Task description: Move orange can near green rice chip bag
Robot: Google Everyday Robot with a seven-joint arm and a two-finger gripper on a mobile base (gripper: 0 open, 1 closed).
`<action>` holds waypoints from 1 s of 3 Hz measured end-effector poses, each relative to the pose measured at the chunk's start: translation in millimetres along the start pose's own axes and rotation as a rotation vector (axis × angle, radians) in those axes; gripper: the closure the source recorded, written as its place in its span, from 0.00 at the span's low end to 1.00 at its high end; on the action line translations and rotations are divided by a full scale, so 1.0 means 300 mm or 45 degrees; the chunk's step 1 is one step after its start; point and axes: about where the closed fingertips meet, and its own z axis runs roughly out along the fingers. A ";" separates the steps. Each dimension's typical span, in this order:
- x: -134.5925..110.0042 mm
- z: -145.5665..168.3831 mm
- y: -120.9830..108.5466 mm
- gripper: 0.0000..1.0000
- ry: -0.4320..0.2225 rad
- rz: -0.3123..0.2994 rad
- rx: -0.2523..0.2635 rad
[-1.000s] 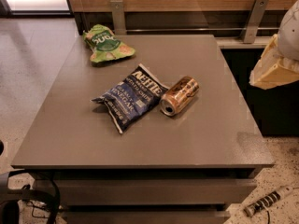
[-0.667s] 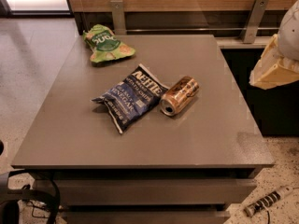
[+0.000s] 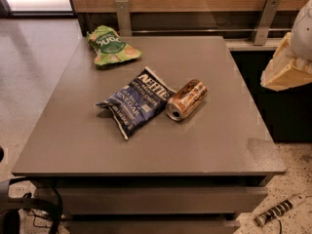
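Observation:
The orange can [image 3: 186, 99] lies on its side near the middle of the grey table [image 3: 209, 145], its silver top facing the front left. The green rice chip bag [image 3: 112, 46] lies flat at the table's far left corner, well apart from the can. My gripper [image 3: 285, 68] shows as a white and tan shape at the right edge of the view, beyond the table's right side and above floor level. It is clear of the can and touches nothing.
A dark blue chip bag [image 3: 136, 101] lies just left of the can, almost touching it. A wooden wall with metal brackets [image 3: 265, 18] runs behind the table. A cabled tool [image 3: 278, 211] lies on the floor at front right.

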 end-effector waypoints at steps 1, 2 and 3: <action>-0.003 -0.006 -0.001 0.26 -0.002 -0.001 0.008; -0.009 -0.017 -0.005 0.00 -0.008 -0.004 0.026; -0.009 -0.017 -0.005 0.00 -0.008 -0.004 0.026</action>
